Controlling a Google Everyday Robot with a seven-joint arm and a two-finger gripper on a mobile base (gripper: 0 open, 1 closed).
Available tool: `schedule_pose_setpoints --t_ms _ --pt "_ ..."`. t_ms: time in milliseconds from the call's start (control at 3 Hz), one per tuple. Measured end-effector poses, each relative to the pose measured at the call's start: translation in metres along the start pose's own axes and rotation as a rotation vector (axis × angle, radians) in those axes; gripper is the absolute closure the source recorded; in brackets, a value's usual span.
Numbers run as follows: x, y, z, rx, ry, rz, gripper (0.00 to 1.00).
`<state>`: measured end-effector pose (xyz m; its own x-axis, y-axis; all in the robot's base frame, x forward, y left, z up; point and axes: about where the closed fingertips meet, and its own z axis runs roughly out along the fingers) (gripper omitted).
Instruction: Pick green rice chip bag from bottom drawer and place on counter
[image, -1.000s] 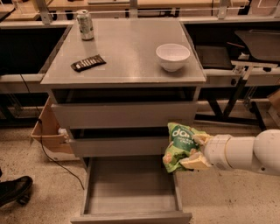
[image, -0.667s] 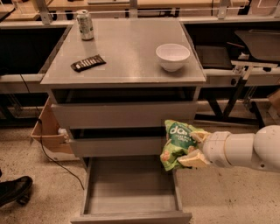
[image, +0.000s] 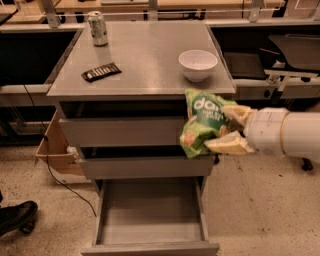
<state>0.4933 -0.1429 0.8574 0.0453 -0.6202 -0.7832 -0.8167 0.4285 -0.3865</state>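
My gripper (image: 227, 131) comes in from the right on a thick white arm and is shut on the green rice chip bag (image: 202, 122). It holds the bag in the air in front of the cabinet's upper drawers, about level with the front right edge of the counter (image: 145, 60). The bag is bright green with white lettering and hangs tilted. The bottom drawer (image: 150, 215) is pulled out below, and its grey floor is bare.
On the counter stand a white bowl (image: 198, 64) near the right front, a flat dark striped wrapper (image: 101, 72) at the left, and a can (image: 98, 29) at the back left. A cardboard box (image: 55, 147) sits left of the cabinet. A shoe (image: 15, 216) shows at lower left.
My gripper has lifted the green bag upward, from the level of the middle drawer to about level with the counter edge. Nothing else has moved.
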Motion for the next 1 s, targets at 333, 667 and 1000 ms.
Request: schedule_pose_setpoints --t_ms 333,667,1000 --pt "-0.046 -0.032 -0.014 0.041 -0.082 -0.048 1.00" --pt "-0.107 -0.067 0.003 0.063 -0.194 -0.072 1.00" --pt "-0.145 -0.081 0.037 0.046 -0.240 -0.075 1.00"
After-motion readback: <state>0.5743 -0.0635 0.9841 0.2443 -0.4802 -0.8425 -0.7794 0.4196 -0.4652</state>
